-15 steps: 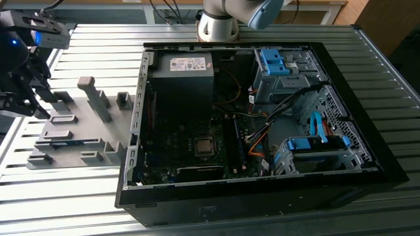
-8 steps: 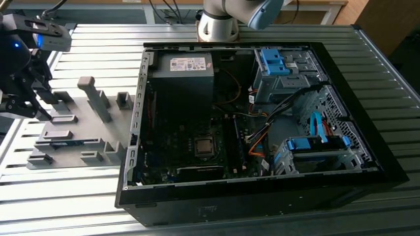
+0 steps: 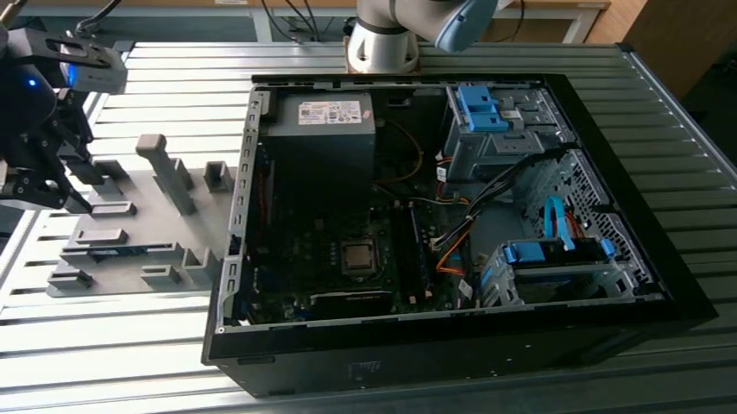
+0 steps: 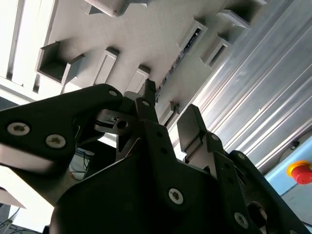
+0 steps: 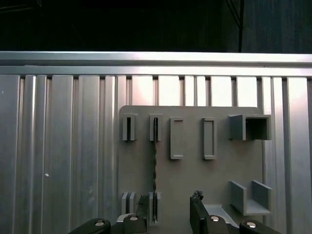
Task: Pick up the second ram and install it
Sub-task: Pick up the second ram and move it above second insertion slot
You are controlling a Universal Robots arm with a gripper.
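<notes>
Over ribbed metal table (image 5: 58, 146), gripper (image 5: 170, 199) spread above second ram (image 5: 155, 161) in grey fixture (image 5: 190, 180)

text: none legible | power supply label (image 3: 334, 112): print unreadable

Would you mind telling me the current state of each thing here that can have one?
second ram: standing on edge in the slots of the grey fixture plate, not gripped.
gripper: open, holding nothing, poised over the plate near the ram.
computer case: lying on its side, side panel off, interior exposed.
</notes>
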